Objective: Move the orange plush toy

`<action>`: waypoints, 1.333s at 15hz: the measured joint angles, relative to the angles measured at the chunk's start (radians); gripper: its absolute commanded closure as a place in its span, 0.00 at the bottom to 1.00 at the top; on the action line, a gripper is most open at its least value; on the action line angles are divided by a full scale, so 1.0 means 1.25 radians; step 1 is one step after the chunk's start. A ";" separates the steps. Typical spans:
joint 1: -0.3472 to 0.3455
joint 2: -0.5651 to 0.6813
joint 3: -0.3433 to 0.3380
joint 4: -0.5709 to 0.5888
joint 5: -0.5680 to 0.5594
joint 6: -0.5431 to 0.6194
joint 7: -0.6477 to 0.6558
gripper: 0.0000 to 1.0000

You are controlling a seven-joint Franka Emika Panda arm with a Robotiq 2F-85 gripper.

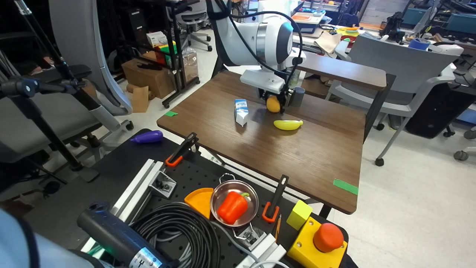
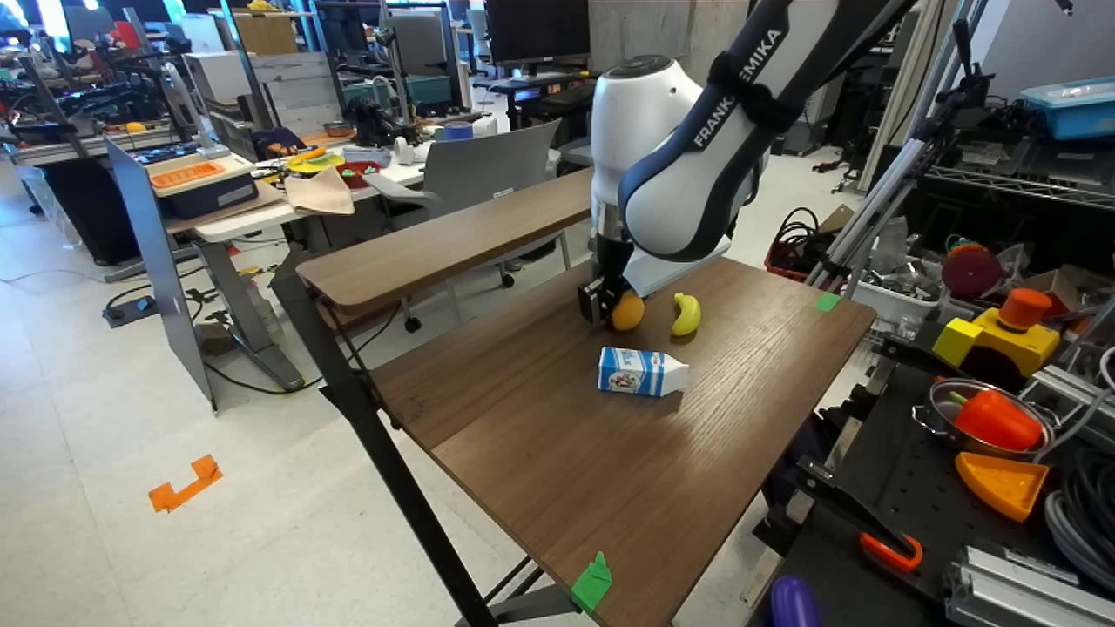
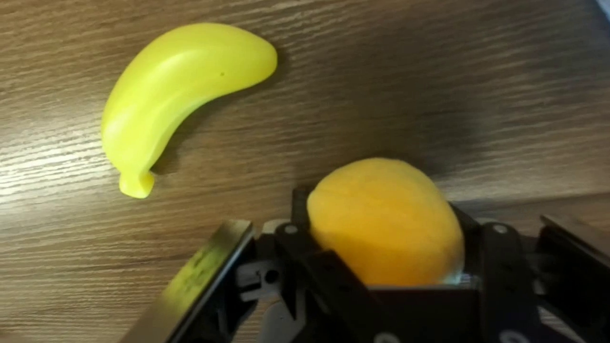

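The orange plush toy (image 3: 383, 219) is a round orange-yellow soft ball. It sits between the two black fingers of my gripper (image 3: 381, 209), which are opening on both sides of it in the wrist view. The toy also shows in both exterior views (image 1: 273, 104) (image 2: 627, 311), low over the wooden table (image 1: 308, 156) toward the robot's side. The gripper (image 2: 601, 300) points down at it. I cannot tell whether the toy's underside touches the table; its lower part in the wrist view is hidden by the gripper.
A yellow banana (image 3: 181, 90) lies on the table close to the toy. A blue-and-white milk carton (image 2: 640, 372) lies on its side nearby. A grey cylinder (image 1: 297, 96) stands behind the gripper. A raised wooden shelf (image 2: 462, 239) runs along the table's back.
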 measured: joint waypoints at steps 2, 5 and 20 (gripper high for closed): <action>0.000 -0.003 -0.003 -0.001 0.000 -0.001 0.000 0.00; 0.004 -0.020 -0.010 -0.016 0.000 -0.002 0.000 0.00; 0.007 -0.453 -0.090 -0.394 -0.148 -0.059 -0.005 0.00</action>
